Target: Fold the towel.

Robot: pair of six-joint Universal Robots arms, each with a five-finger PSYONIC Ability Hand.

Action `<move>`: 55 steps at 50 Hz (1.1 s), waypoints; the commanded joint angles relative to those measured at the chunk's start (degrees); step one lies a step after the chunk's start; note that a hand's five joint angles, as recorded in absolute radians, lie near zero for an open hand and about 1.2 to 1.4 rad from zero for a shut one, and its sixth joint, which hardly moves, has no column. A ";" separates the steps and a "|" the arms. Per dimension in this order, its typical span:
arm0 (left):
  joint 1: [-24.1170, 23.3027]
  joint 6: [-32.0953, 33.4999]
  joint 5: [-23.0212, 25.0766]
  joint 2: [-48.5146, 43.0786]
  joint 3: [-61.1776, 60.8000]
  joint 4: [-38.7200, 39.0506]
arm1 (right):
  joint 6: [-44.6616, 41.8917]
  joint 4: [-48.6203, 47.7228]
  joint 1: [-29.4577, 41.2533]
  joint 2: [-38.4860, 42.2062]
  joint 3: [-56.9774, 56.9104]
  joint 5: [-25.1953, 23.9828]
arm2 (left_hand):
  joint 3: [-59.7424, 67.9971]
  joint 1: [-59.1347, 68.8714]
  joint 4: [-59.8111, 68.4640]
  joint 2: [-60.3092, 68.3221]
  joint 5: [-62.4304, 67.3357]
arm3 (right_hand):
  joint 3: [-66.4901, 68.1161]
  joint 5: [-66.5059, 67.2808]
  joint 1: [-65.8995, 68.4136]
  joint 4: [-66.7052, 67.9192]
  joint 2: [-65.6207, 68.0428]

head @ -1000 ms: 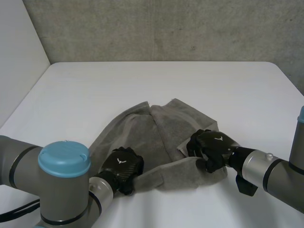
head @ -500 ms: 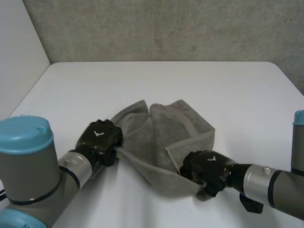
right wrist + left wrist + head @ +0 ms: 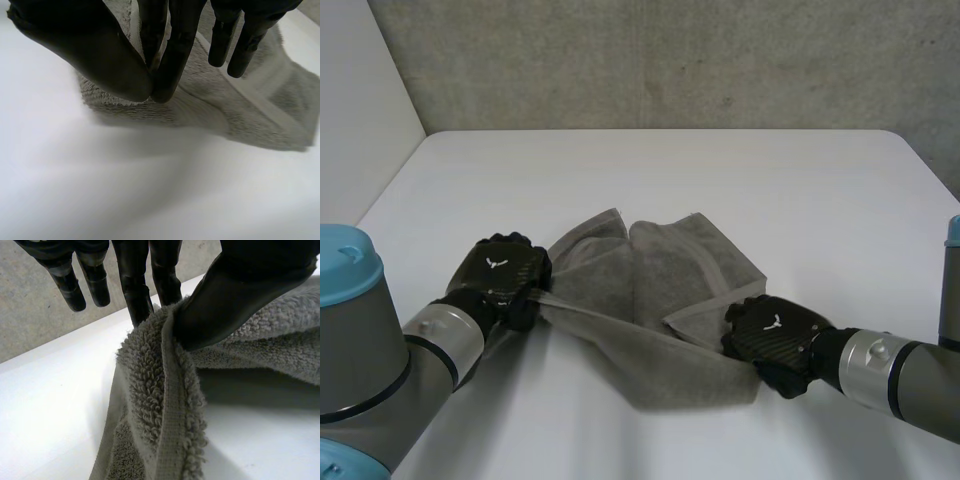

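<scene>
Since a second ago the left hand (image 3: 500,275) has swung out toward the table's (image 3: 740,165) left edge and the right hand (image 3: 775,335) has drawn away from it, pulling the towel's (image 3: 650,275) near hem taut between them. The grey towel lies mid-table, nearer the front edge. Its long axis runs left to right, slanting slightly toward the near right corner, and the rest is bunched in folds toward the far edge. Each hand is closed on the cloth – the left pinches the hem's left end between thumb (image 3: 235,295) and fingers, the right pinches the right end.
</scene>
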 commanded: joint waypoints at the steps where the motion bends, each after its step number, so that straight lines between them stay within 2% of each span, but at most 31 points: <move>1: -0.59 -0.06 0.03 0.45 -0.14 0.04 | -1.52 -0.86 0.03 -2.67 0.33 2.53 | -2.95 19.18 -3.36 7.26 3.52 | -2.47 -21.39 -20.10 -4.37 -20.19; 2: -0.77 -0.06 0.03 0.45 -0.14 0.04 | -0.39 -1.91 0.55 -2.84 0.33 1.92 | -2.95 19.18 -3.36 7.26 3.52 | -2.47 -45.95 -44.65 -4.37 -44.74; 3: -0.86 -0.06 0.03 0.54 -0.14 0.04 | -0.38 -1.92 0.56 -2.84 0.33 1.91 | -2.95 19.18 -3.36 7.26 3.52 | -2.47 -46.19 -44.90 -4.37 -44.99; 4: -0.86 -0.06 0.03 0.54 -0.14 0.04 | 1.19 -3.22 1.69 -2.93 0.16 0.96 | -2.95 19.18 -3.36 7.26 3.52 | -2.47 -60.35 -59.06 -4.37 -59.15; 7: -0.94 -0.15 0.03 0.54 -0.14 -0.05 | 3.32 -4.99 3.11 -2.93 -0.02 -0.81 | -2.95 19.18 -3.36 7.26 3.52 | -2.47 -60.83 -59.54 -4.37 -59.63; 9: -0.95 -0.15 0.03 0.54 -0.22 -0.05 | 4.11 -6.75 4.16 -2.93 -0.72 -3.79 | -2.95 19.18 -3.36 7.26 3.52 | -2.47 -62.00 -60.71 -4.37 -60.80; 11: -0.86 -0.15 0.03 0.54 -0.31 -0.05 | 3.93 -6.75 4.42 -2.41 -1.24 -4.15 | -2.95 19.18 -3.36 7.26 3.52 | -2.47 -62.01 -60.71 -4.37 -60.80; 20: -0.86 -0.23 0.03 1.06 -1.37 -0.05 | 4.98 -3.86 4.78 2.07 -3.89 -4.06 | -2.95 19.18 -3.36 7.26 3.52 | -2.47 -60.32 -59.03 -4.37 -59.12; 28: -0.77 -0.23 0.03 1.24 -1.37 -0.05 | 8.31 2.64 6.27 2.52 -3.18 -4.06 | -2.95 19.18 -3.36 7.26 3.52 | -2.47 -60.32 -59.03 -4.37 -59.12; 34: -0.07 -0.23 0.03 1.15 -1.37 -0.05 | 11.14 3.62 5.92 2.43 -2.22 -3.54 | -2.95 19.18 -3.36 7.26 3.52 | -2.47 -59.99 -58.70 -4.37 -58.79; 35: 0.02 -0.23 0.03 1.15 -1.37 0.04 | 10.88 3.36 5.83 2.43 -1.61 -3.01 | -2.95 19.18 -3.36 7.26 3.52 | -2.47 -52.99 -51.70 -4.37 -51.79; 36: 0.02 -0.23 0.03 1.15 -1.37 0.04 | 10.87 3.36 5.83 2.43 -1.60 -3.01 | -2.95 19.18 -3.36 7.26 3.52 | -2.47 -52.92 -51.63 -4.37 -51.72; 39: 0.28 -0.15 0.03 1.15 -1.28 0.04 | 10.52 3.18 5.57 2.60 -1.86 -0.38 | -2.95 19.18 -3.36 7.26 3.52 | -2.47 -6.98 -5.68 -4.37 -5.78; 40: 0.28 -0.15 0.03 1.15 -1.28 0.04 | 10.52 3.18 5.57 2.61 -1.86 -0.37 | -2.95 19.18 -3.36 7.26 3.52 | -2.47 -6.83 -5.54 -4.37 -5.63; 41: 0.37 -0.06 0.03 1.24 -1.28 0.04 | 10.52 3.18 5.57 2.52 -2.30 0.67 | -2.95 19.18 -3.36 7.26 3.52 | -2.47 2.93 4.23 -4.37 4.13; 45: 0.72 -0.06 0.03 1.33 -1.28 -0.05 | 10.44 2.92 5.48 1.73 -3.26 2.17 | -2.95 19.18 -3.36 7.26 3.52 | -2.47 3.03 4.32 -4.37 4.23; 55: 0.90 -0.06 0.03 1.24 -1.45 -0.40 | 10.44 2.83 6.01 1.90 -3.62 2.35 | -2.95 19.18 -3.36 7.26 3.52 | -2.47 3.03 4.32 -4.37 4.23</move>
